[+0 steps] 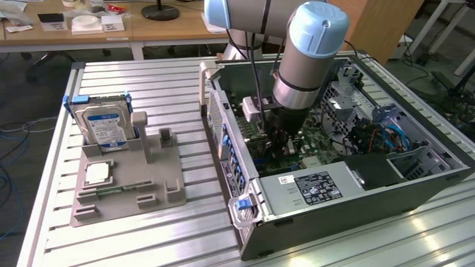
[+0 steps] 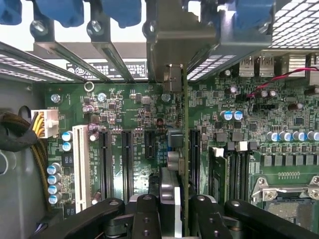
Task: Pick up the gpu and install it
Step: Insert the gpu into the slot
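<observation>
Reaching down into the open computer case (image 1: pixel 415 183) through its open side, with the gripper (image 2: pixel 169 209) low over the motherboard (image 2: pixel 134 109) and clamped on the gpu (image 2: pixel 174 164) standing edge-on among the expansion slots (image 2: pixel 127 164). Hemmed by the power supply (image 1: pixel 319 186) just beside the arm toward the case's near end, the drive cage (image 1: pixel 349 100) and cables (image 1: pixel 386 139) along the far wall, and the rear slot brackets (image 2: pixel 114 59) ahead. Open worktop (image 1: pixel 163 78) between the case and the grey fixture (image 1: pixel 133 183) bearing the hard drive (image 1: pixel 104 125).
</observation>
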`<state>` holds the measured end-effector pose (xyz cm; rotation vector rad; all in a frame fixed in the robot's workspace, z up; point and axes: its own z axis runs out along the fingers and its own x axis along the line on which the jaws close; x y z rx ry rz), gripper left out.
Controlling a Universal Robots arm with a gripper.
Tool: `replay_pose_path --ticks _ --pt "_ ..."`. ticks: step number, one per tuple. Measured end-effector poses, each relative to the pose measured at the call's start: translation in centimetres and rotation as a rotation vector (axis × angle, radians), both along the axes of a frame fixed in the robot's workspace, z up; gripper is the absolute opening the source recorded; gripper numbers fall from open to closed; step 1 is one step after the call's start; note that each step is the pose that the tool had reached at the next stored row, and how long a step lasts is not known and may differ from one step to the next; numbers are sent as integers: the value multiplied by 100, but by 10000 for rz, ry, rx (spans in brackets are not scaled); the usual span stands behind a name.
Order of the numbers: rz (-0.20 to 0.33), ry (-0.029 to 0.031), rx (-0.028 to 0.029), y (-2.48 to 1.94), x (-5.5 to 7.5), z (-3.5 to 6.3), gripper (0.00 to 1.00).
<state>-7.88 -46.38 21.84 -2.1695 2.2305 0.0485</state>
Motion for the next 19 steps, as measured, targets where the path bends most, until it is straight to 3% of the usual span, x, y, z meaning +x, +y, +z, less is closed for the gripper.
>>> replay_pose_path --ticks 14,19 --pt "-1 1 -3 -31 0 -13 28" --pt "14 0 -3 10 0 -16 28"
